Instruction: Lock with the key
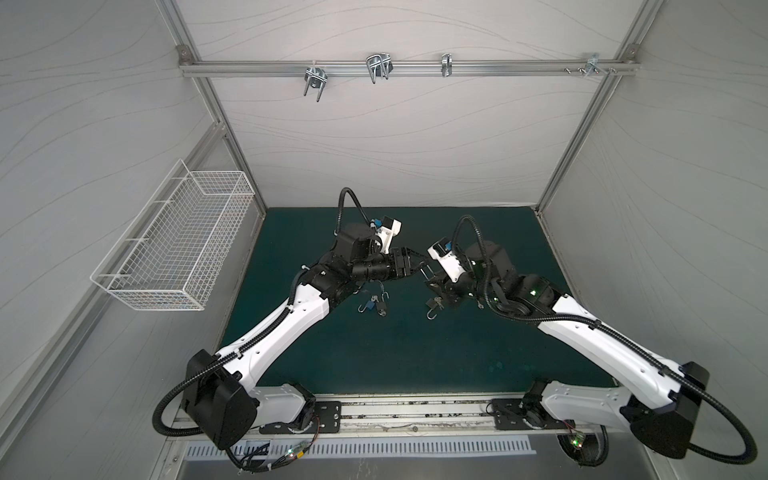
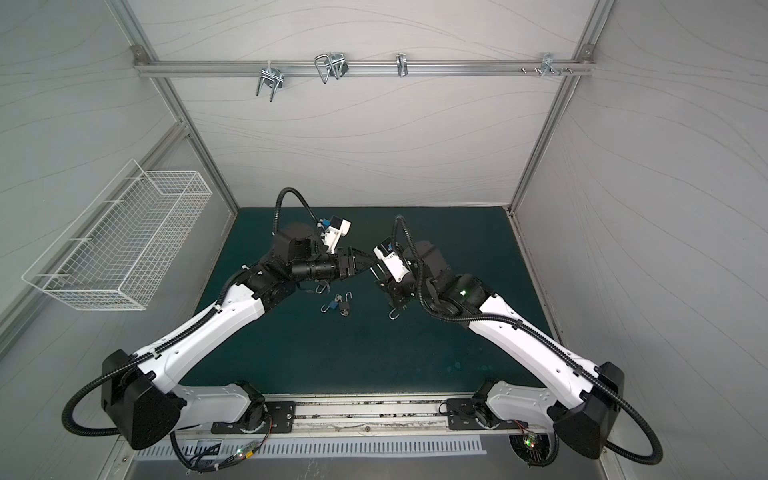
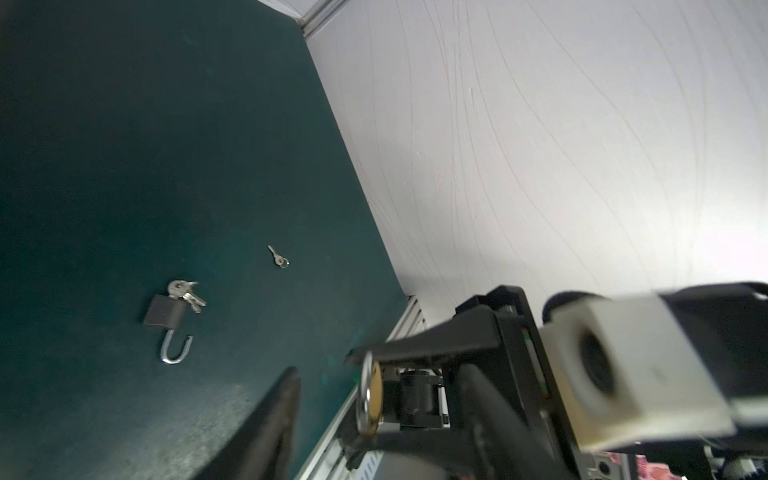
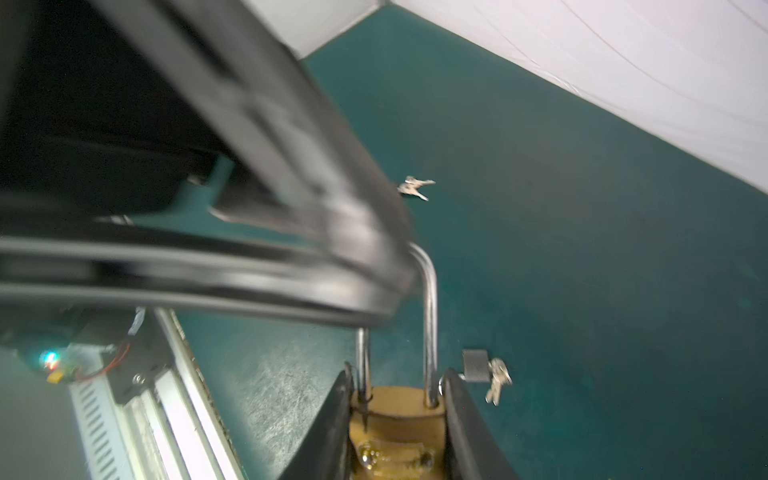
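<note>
Green worktop [image 1: 415, 365] carries several small padlocks, and both arms meet above its middle. There the right gripper [image 4: 398, 374] has its jaws clamped on the body of the brass padlock [image 4: 399, 415], held off the worktop with the shackle [image 4: 431, 316] pointing at the left gripper [image 1: 417, 266]. Left jaws look apart at the shackle's bend, blurred in the right wrist view. Both shackle legs reach the body, but latching cannot be told. No key shows in this padlock, and its keyhole end is hidden. Pick-up looks done, shackle closing done or nearly, and any key turn looks left. A black padlock [image 3: 166, 311] lies open on the worktop with keys [image 3: 187, 293] touching it. A single key [image 3: 278, 257] lies apart.
</note>
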Robot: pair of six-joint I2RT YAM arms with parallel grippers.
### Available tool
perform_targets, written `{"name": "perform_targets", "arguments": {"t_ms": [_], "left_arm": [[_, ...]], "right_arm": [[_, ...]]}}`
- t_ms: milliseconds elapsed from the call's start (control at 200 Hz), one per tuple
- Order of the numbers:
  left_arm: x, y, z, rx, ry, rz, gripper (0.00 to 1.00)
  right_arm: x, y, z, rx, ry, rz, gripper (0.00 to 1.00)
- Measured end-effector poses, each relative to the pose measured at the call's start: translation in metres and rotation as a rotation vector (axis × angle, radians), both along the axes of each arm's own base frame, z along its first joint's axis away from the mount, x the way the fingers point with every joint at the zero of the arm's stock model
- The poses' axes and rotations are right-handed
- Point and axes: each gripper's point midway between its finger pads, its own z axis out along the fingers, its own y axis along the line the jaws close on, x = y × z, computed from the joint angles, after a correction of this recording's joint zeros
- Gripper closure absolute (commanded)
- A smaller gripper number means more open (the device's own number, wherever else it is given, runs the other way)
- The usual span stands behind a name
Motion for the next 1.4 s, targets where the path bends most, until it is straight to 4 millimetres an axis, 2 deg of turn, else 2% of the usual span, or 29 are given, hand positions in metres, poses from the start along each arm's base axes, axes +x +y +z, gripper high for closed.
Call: {"name": "perform_targets", "arguments": {"t_ms": [95, 215, 305, 500, 560, 650, 800, 1020, 1215, 1400], "left_arm": [[0.013, 0.011, 0.017, 0.036, -0.031, 0.055, 0.01], [0.033, 0.030, 0.038, 0.099, -0.062, 0.138, 0.01], [0.052, 0.040, 0.062, 0.160, -0.103, 0.198, 0.01], [0.075, 0.049, 0.129, 0.242, -0.200, 0.262, 0.01], [0.078, 0.053, 0.150, 0.242, -0.229, 0.277, 0.01], [0.076, 0.058, 0.169, 0.240, -0.258, 0.291, 0.01], [0.071, 0.064, 0.180, 0.224, -0.267, 0.292, 0.01], [0.072, 0.065, 0.184, 0.204, -0.261, 0.305, 0.01], [0.080, 0.074, 0.190, 0.178, -0.261, 0.346, 0.01], [0.085, 0.076, 0.202, 0.137, -0.283, 0.372, 0.01]], "right_arm": [[0.021, -0.035, -0.017, -0.001, 0.082, -0.152, 0.93], [0.047, -0.083, -0.052, -0.026, 0.226, -0.349, 0.93], [0.062, -0.109, -0.083, -0.063, 0.342, -0.457, 0.92], [0.077, -0.136, -0.158, -0.205, 0.547, -0.564, 0.92], [0.081, -0.140, -0.175, -0.241, 0.583, -0.582, 0.92], [0.090, -0.145, -0.195, -0.286, 0.623, -0.603, 0.93], [0.113, -0.150, -0.211, -0.328, 0.625, -0.636, 0.93], [0.141, -0.154, -0.224, -0.356, 0.605, -0.669, 0.92], [0.150, -0.166, -0.237, -0.383, 0.622, -0.701, 0.89], [0.158, -0.173, -0.244, -0.403, 0.621, -0.725, 0.80]]}}
